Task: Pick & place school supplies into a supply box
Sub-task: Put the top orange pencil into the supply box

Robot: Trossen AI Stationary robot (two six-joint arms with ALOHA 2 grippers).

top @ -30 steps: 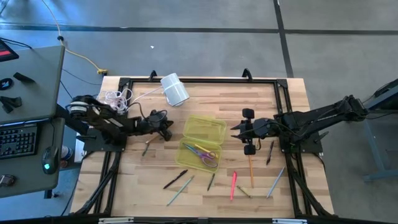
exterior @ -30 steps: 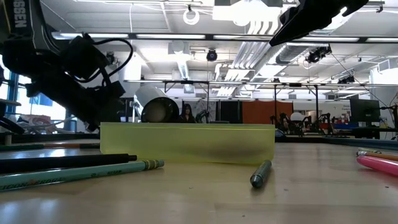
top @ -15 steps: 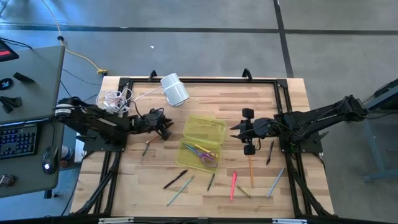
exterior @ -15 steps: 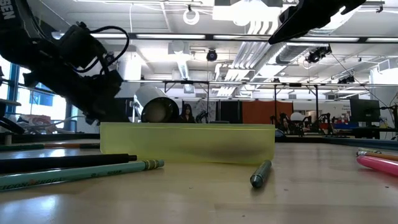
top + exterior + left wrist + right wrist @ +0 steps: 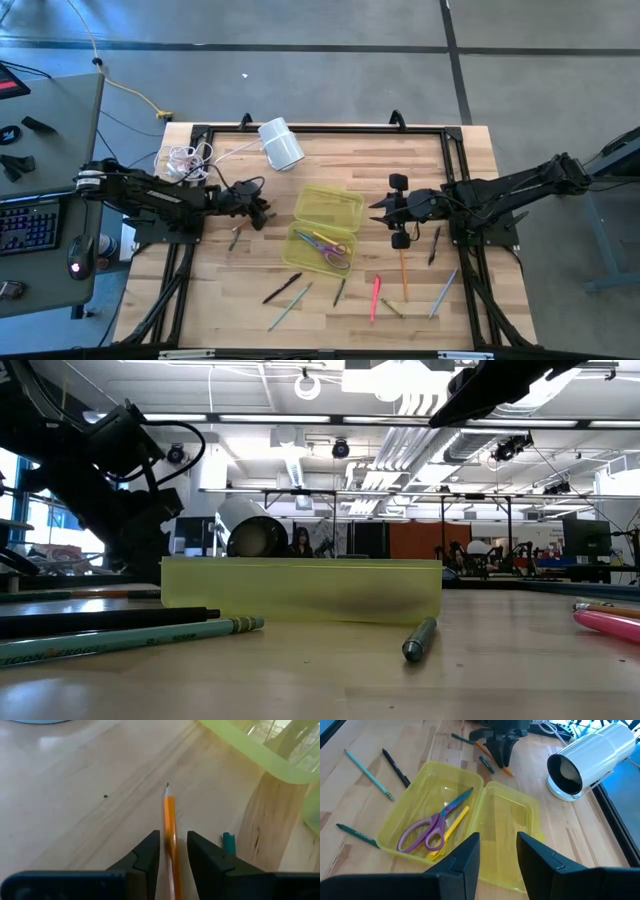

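Left gripper (image 5: 172, 851), low over the table (image 5: 470, 160), its two dark fingers parted narrowly on either side of an orange pencil (image 5: 170, 827) that lies flat on the wood between them; whether the pads touch the pencil cannot be told. The left wrist view shows this pencil between the fingers and a teal pencil tip (image 5: 228, 841) just beside it; in the high view the same gripper (image 5: 262, 213) hides them, and shows instead the left arm stretched nearly level from the table's edge toward the supply box (image 5: 325, 228). The box stands just beyond the fingertips, lid open, its near yellow-green wall (image 5: 250, 752) filling the far corner of the wrist picture. Right gripper (image 5: 497, 851), fingers parted and empty, hangs above the opposite side of the box on an arm stretched level. Its wrist view reveals the contents: purple-and-teal scissors (image 5: 427, 830) and a yellow pencil (image 5: 451, 826). Loose pens and pencils (image 5: 375, 297) lie on the table beyond the box.
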